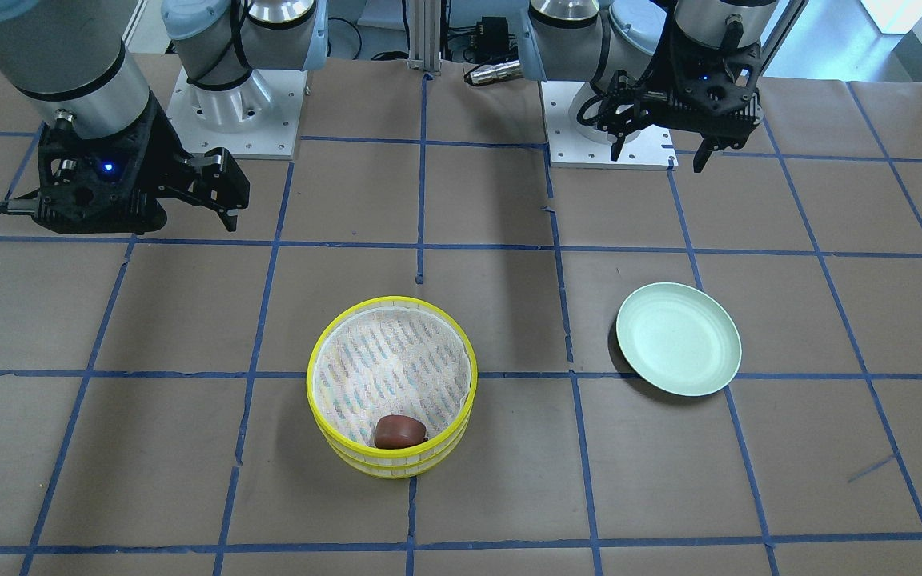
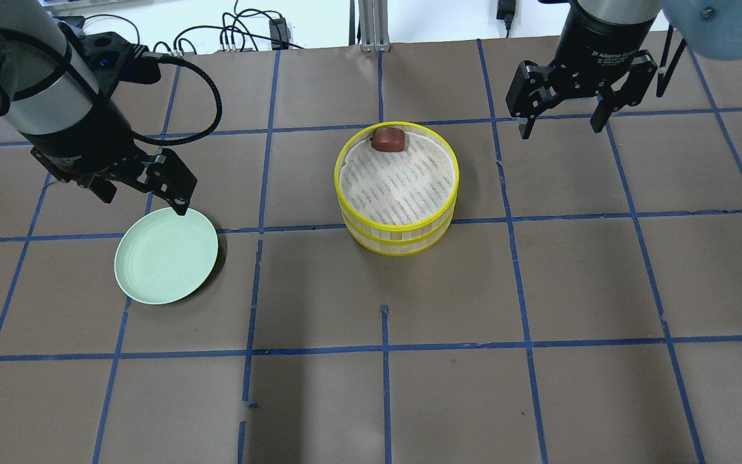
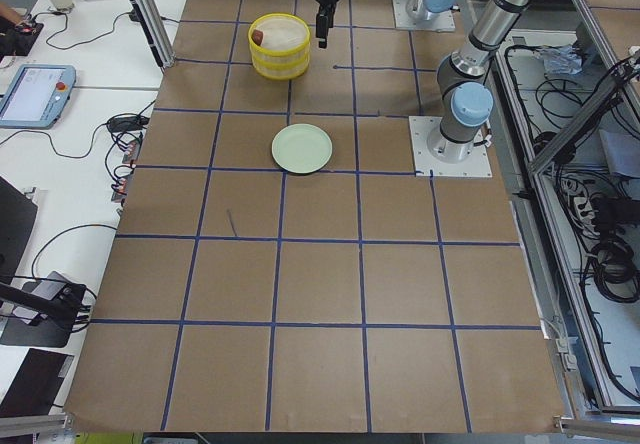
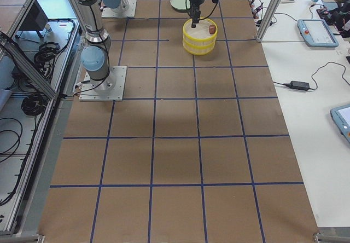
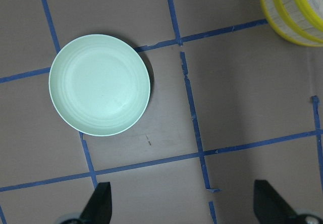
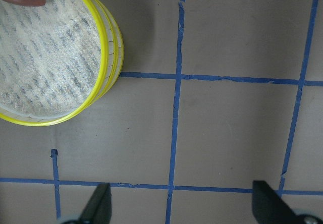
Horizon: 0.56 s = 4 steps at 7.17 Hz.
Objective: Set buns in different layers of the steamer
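Observation:
The steamer (image 2: 397, 235) is two yellow-rimmed trays stacked at the table's middle; it also shows in the front view (image 1: 397, 464). The dark reddish-brown bun (image 2: 388, 138) lies in the top tray against its far rim, also seen in the front view (image 1: 398, 431). The white bun is out of view. My left gripper (image 2: 142, 196) is open and empty, raised high above the table near the plate. My right gripper (image 2: 561, 129) is open and empty, raised to the right of the steamer. The wrist views show both sets of fingertips wide apart.
A pale green plate (image 2: 165, 258) lies bare to the left of the steamer, also in the left wrist view (image 5: 99, 99). Brown paper with blue tape grid lines covers the table (image 2: 538, 290). The arm bases stand at the robot's side (image 1: 237, 112).

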Motion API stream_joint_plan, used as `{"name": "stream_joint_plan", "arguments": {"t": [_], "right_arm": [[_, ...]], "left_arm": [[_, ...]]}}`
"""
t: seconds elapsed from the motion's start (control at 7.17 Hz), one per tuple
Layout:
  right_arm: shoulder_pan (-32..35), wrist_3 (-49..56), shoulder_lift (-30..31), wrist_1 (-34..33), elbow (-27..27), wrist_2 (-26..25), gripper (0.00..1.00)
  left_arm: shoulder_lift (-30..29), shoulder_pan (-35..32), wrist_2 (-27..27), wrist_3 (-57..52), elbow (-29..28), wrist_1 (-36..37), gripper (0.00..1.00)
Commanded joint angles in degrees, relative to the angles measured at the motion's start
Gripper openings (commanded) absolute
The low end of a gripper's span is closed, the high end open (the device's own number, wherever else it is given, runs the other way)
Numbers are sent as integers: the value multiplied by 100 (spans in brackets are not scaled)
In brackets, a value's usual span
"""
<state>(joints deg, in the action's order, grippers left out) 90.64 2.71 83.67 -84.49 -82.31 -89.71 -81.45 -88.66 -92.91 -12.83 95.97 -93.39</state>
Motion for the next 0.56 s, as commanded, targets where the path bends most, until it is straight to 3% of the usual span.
{"name": "stream_joint_plan", "arguments": {"t": [0.0, 0.42], "right_arm": [[-20, 1, 0, -15, 4, 15, 97], [-20, 1, 0, 2, -4, 6, 98]], "left_arm": [[33, -11, 36, -18, 71, -22, 100], [33, 7, 1, -26, 80, -30, 100]]}}
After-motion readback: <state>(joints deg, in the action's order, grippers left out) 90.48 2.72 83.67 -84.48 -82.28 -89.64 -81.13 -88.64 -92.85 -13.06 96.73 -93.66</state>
